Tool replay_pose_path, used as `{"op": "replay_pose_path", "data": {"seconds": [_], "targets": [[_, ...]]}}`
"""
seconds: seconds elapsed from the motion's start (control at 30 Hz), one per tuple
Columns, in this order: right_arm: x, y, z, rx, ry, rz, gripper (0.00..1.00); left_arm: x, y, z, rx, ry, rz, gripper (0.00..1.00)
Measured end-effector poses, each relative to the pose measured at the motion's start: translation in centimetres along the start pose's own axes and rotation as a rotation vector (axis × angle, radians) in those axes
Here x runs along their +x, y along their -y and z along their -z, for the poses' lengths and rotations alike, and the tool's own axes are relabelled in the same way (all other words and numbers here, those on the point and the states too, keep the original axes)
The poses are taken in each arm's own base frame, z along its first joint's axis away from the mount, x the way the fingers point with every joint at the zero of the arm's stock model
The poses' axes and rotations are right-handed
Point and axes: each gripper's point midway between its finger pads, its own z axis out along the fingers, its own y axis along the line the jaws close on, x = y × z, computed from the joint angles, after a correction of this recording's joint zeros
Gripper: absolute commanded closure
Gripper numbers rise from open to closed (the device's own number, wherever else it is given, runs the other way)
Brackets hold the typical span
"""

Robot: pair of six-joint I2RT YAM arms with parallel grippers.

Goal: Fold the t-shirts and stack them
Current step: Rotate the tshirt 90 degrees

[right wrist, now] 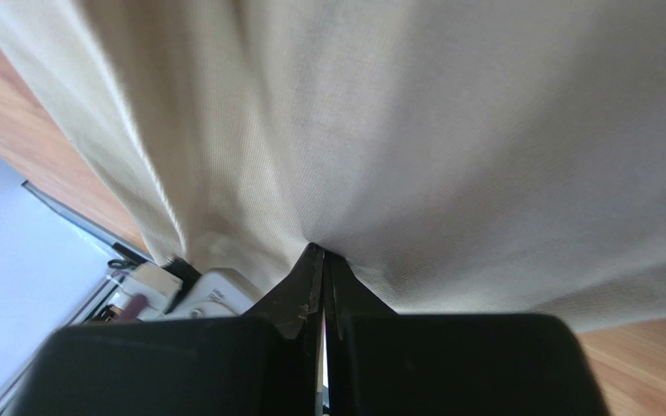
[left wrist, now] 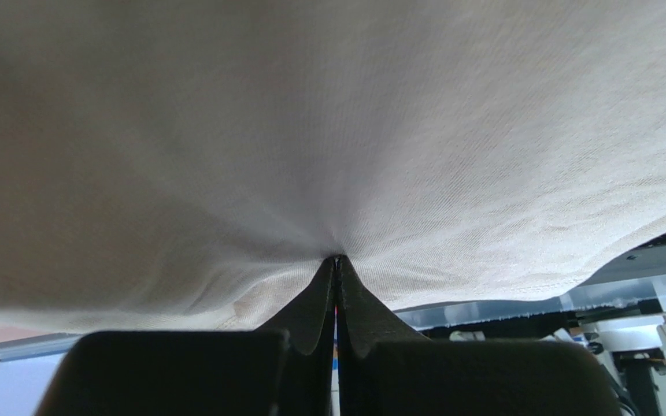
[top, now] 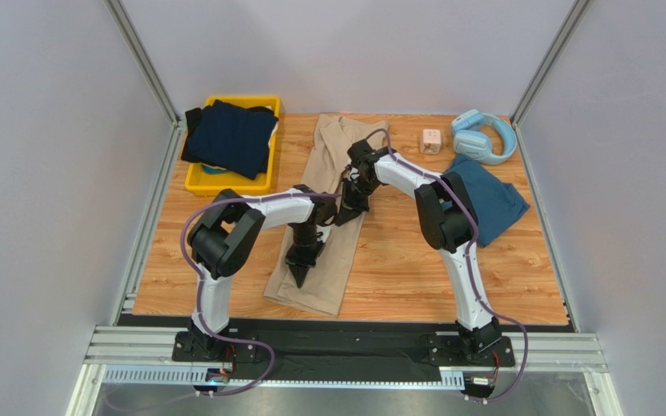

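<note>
The beige t-shirt lies as a long narrow strip down the middle of the table. My left gripper points down onto the strip's near part. In the left wrist view the left gripper is shut, with the beige cloth puckered at its tips. My right gripper is at the strip's right edge near its middle. The right wrist view shows it shut on a pinch of beige cloth. A dark navy t-shirt sits in the yellow bin. The teal-blue t-shirt lies crumpled at the right.
Light-blue headphones and a small pale cube sit at the back right. The yellow bin stands at the back left corner. Grey walls close the table on three sides. The two arms come close together over the strip.
</note>
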Motion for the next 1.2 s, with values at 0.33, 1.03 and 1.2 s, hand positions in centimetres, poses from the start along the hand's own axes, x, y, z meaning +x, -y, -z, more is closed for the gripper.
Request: {"op": "replay_pose_path", "data": {"seconds": [0.33,1.03,1.2], "targets": [[-5.6,3.6,3.3,0.133,0.087,-0.047,0.82,-3.2,6.0,0.4,-0.054,-0.022,-0.031,0.98],[5.5,8.8,13.6,-0.021,0.14,-0.16,0.53,-7.2,-1.0,13.6,0.156,0.632,0.124,0.59],[11.0,11.5,9.4,-0.027,-0.028,-0.273,0.5,-5.0,-3.8,6.5,0.19,0.431,0.195,0.53]]}}
